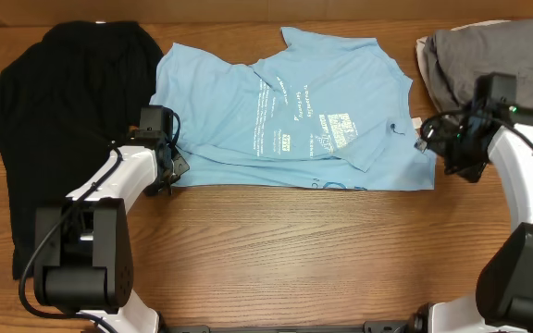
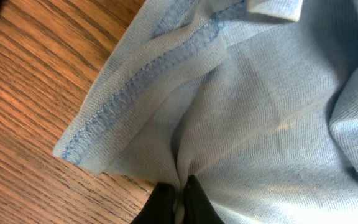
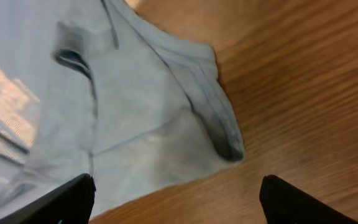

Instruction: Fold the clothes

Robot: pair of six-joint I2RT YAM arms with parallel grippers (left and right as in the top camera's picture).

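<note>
Black fingertips (image 2: 197,205) of the left gripper (image 2: 180,200) are clenching a bunched fold of the light blue T-shirt (image 1: 294,111), just inside its stitched hem (image 2: 123,93); the cloth is puckering into creases where the jaws are meeting; this grip is sitting at the T-shirt's lower left corner, on the edge nearer the robot. The T-shirt is lying spread out but rumpled on the far middle of the wooden table (image 1: 294,250), with its white lettering (image 1: 327,125) facing up; the black shirt (image 1: 54,120) is lying just beside the T-shirt's left edge; a grey garment (image 1: 479,60) is lying crumpled just off the T-shirt's upper right corner. The right gripper (image 3: 178,200) is hovering over the T-shirt's lower right corner with its jaws standing wide apart and grasping nothing; that corner is lying on the wood between the two fingers.
</note>
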